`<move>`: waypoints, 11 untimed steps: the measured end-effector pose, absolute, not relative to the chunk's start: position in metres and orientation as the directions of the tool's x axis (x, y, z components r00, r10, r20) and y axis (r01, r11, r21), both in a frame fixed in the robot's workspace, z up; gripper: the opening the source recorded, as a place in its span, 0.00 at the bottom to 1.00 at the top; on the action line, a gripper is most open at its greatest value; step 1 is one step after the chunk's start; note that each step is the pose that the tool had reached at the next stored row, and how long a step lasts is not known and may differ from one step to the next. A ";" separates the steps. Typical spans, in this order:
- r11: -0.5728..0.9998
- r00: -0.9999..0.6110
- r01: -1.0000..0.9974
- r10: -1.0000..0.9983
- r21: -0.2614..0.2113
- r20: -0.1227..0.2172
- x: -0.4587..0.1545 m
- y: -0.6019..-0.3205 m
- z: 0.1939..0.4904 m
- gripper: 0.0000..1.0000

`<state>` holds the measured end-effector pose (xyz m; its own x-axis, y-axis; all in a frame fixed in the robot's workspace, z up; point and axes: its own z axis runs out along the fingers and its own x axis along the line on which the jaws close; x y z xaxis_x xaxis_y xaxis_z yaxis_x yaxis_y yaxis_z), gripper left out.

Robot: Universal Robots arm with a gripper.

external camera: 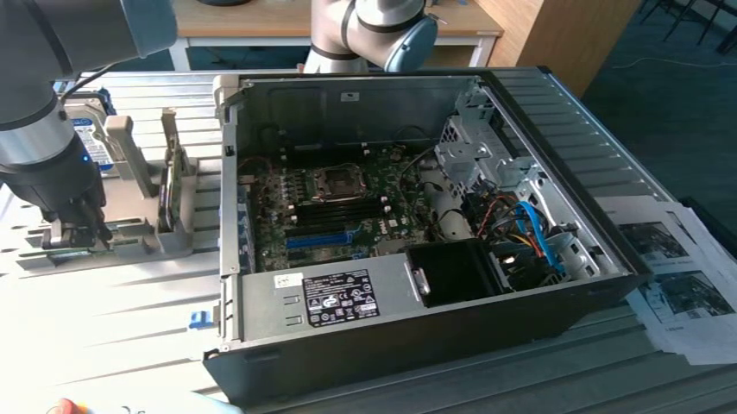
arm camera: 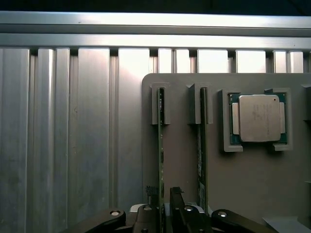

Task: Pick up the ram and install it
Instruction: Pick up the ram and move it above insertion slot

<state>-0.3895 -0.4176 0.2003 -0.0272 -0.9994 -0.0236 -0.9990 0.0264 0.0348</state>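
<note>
Green, thin and standing on edge in the grey holder (arm camera: pixel 243 184) on the counter (arm camera: pixel 73 145), the ram (arm camera: pixel 161 145) sits ungripped between the open jaws of my gripper (arm camera: pixel 163 201); closing off-centre could, I judge, tilt it in its slots or nudge the neighbouring stick (arm camera: pixel 199 145).

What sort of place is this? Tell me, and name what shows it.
Probably a robotics lab bench for computer assembly: an open computer case sits on a slotted metal table, beside a grey holder with memory sticks and a processor chip.
</note>
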 end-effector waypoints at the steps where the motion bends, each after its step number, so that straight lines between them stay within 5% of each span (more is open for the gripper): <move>1: 0.026 -0.027 -0.999 -0.999 0.035 -0.024 -0.390 -0.418 0.200 0.24; 11: 0.026 -0.027 -0.999 -0.999 0.035 -0.024 -0.390 -0.417 0.199 0.24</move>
<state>-0.3896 -0.4174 0.1988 -0.0272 -0.9994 -0.0236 -0.9990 0.0264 0.0349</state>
